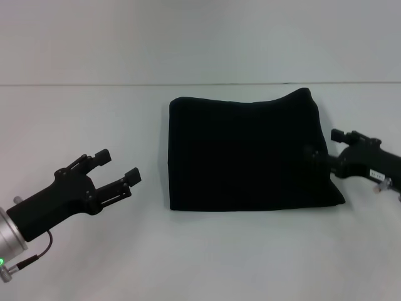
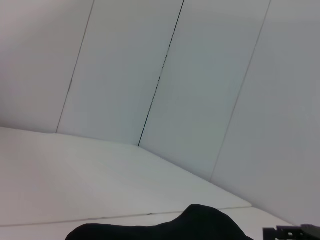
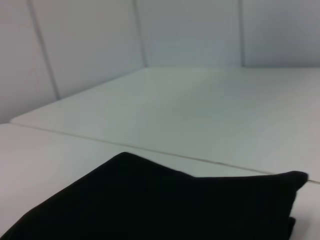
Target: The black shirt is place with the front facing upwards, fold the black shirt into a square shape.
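The black shirt (image 1: 247, 153) lies folded into a rough rectangle in the middle of the white bench (image 1: 81, 113), its left and near edges fairly straight, its far right corner riding up in a soft peak. There is bare bench all round it, widest on the left and in front. The left gripper (image 1: 118, 167) hangs well clear of the shirt's left edge, its two black fingers (image 1: 131, 175) spread apart and holding nothing. The right gripper (image 1: 322, 157) sits right at the shirt's right edge, touching the cloth; its fingers stand open. The fabric is matte and plain, with no lettering showing. The wrist views add pale panelled walls behind the bench, and the right wrist view shows stacked layers at a fold corner (image 3: 292, 220).
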Tool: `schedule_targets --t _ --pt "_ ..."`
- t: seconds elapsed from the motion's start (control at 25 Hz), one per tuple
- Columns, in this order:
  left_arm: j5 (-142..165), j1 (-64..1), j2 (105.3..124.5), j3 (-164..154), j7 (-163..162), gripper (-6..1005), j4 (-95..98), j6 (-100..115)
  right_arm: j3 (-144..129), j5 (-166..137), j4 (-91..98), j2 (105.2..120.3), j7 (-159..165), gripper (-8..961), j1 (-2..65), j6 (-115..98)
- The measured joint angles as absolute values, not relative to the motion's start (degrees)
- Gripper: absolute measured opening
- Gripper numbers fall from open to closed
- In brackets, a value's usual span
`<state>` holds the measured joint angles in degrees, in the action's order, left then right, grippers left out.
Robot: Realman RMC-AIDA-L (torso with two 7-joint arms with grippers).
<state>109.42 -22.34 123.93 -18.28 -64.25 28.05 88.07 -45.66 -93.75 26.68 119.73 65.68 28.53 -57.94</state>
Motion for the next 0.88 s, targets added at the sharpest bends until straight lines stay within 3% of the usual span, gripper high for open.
schedule_targets --t 0.48,0.88 --pt "109.1 -22.4 123.93 -18.3 -64.2 947 27.9 88.7 -44.9 -93.9 22.1 119.88 59.7 860 26.4 -52.0" --pt "109.1 -22.4 123.92 -18.3 -64.2 946 28.0 89.3 -36.0 -93.7 23.7 119.69 59.4 859 26.7 -61.2"
